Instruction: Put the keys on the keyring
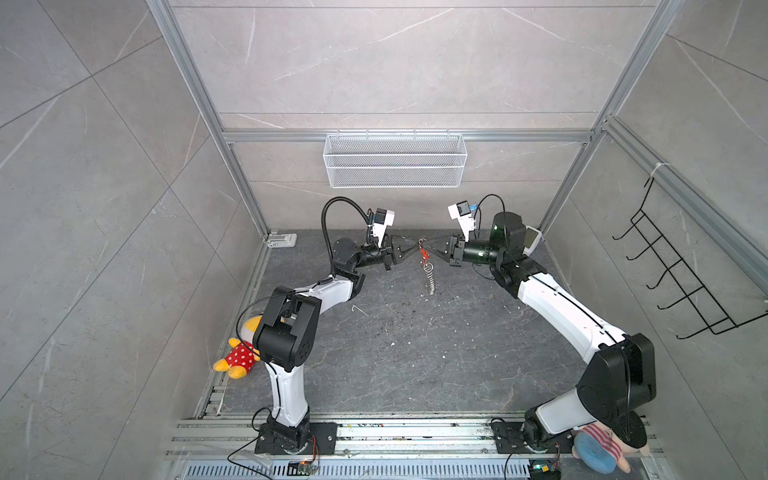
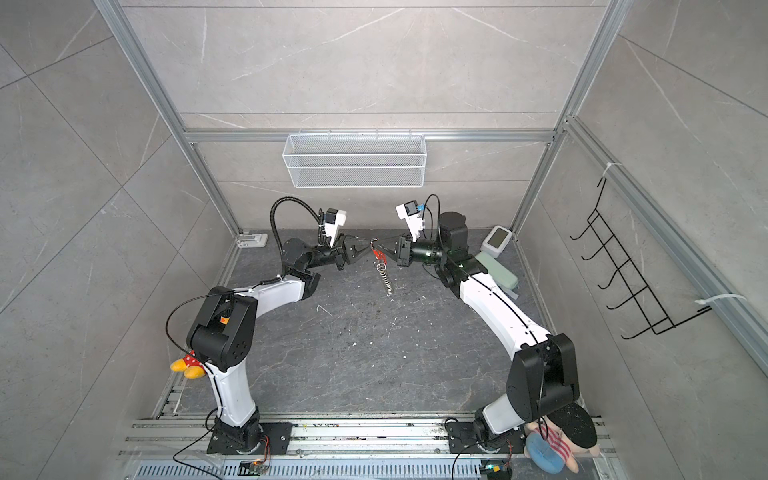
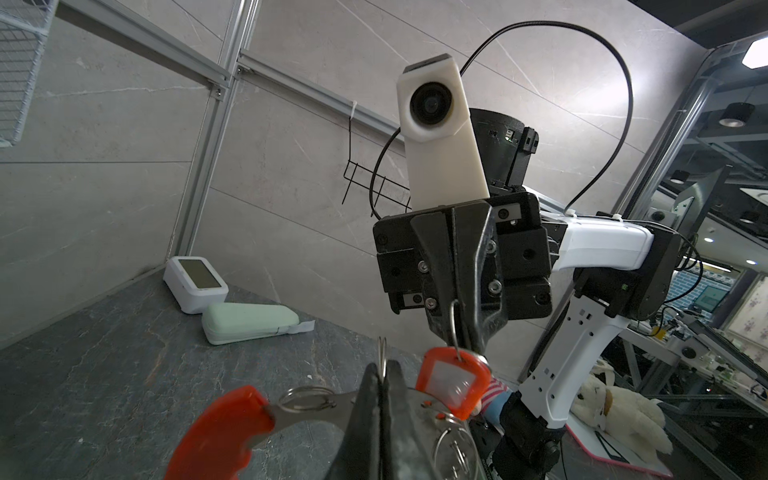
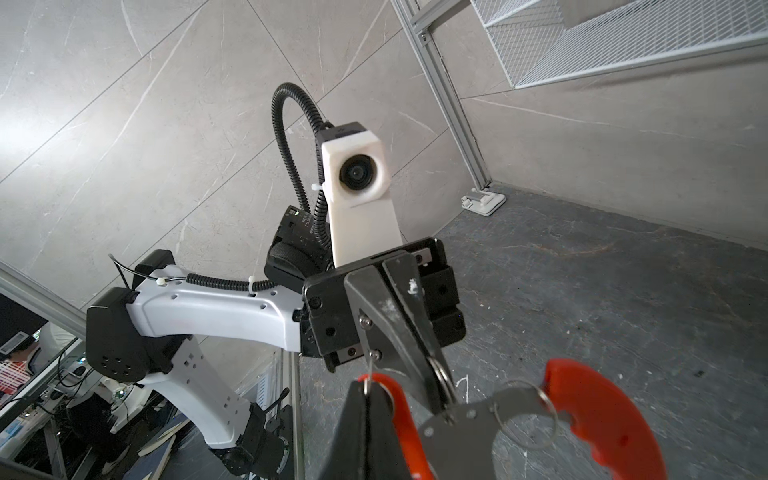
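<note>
Where they meet above the worktop (image 1: 395, 353), the left claw (image 4: 440, 395) pinches a loop of the keyring (image 4: 457, 428), the right claw (image 3: 467, 343) the ring of the keys (image 3: 451, 382).

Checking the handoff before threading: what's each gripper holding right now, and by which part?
Left gripper pinches a silver loop of the keyring; right gripper pinches the keys by the tag's small wire ring.
</note>
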Controlling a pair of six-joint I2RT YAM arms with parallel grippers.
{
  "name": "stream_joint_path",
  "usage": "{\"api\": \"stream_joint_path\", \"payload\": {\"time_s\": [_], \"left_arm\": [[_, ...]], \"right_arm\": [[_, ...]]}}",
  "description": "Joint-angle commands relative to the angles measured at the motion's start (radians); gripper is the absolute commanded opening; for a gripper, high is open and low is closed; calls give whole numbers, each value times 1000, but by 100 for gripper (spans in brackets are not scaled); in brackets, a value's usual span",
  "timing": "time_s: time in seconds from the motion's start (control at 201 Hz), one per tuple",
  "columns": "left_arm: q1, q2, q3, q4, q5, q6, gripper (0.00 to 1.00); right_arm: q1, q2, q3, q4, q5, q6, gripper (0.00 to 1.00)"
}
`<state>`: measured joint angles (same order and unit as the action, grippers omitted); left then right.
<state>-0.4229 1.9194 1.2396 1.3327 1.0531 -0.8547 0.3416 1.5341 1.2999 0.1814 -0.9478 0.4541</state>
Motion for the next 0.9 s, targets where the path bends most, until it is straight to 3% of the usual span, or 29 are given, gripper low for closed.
{"api": "stream_joint_path", "payload": {"time_s": [0.0,0.598,0.892], "left_arm": [[-2,-66,9,80,-7,42,0],[-5,-89,1,80,-12,87,0],[-18,-99,-2,80,21,134,0]], "right_arm": [[-1,4,11,12,14,14,0],[-29,60,58,-97,56,49,0],[-49,84,60,-69,50,117,0]]}}
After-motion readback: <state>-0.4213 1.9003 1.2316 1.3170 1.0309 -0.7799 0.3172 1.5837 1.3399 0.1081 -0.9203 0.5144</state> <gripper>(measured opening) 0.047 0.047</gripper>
